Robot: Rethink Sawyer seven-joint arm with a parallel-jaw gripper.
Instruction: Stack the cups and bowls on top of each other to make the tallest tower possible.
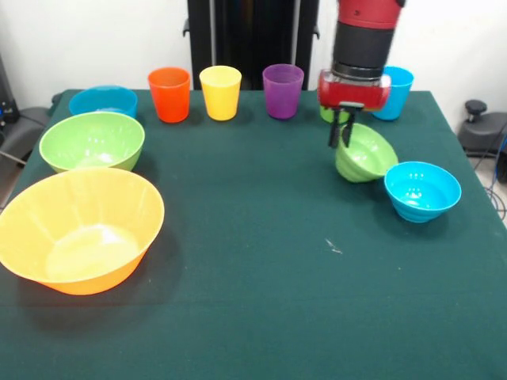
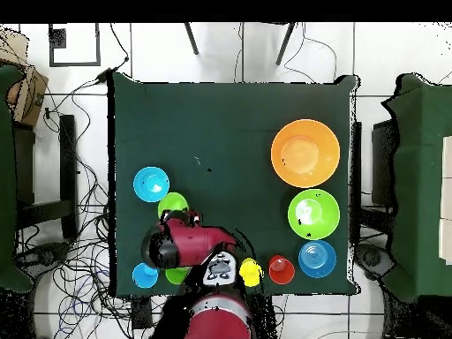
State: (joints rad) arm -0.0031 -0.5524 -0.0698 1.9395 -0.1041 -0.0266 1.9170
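We see the hand (image 1: pixel 342 134) low over the bench (image 1: pixel 253 301), its fingers narrow and pinching the far rim of the small green bowl (image 1: pixel 366 154), which tilts toward the camera. The small blue bowl (image 1: pixel 422 190) sits upright just beside it. Behind the hand stand the green cup (image 1: pixel 327 115), mostly hidden, and the light blue cup (image 1: pixel 398 93); the purple cup (image 1: pixel 283 90) stands near.

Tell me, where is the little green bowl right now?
In the front view, the small green bowl is tilted at the table's right side, just left of the small blue bowl, with the claw gripping its rim in front of the cup row.
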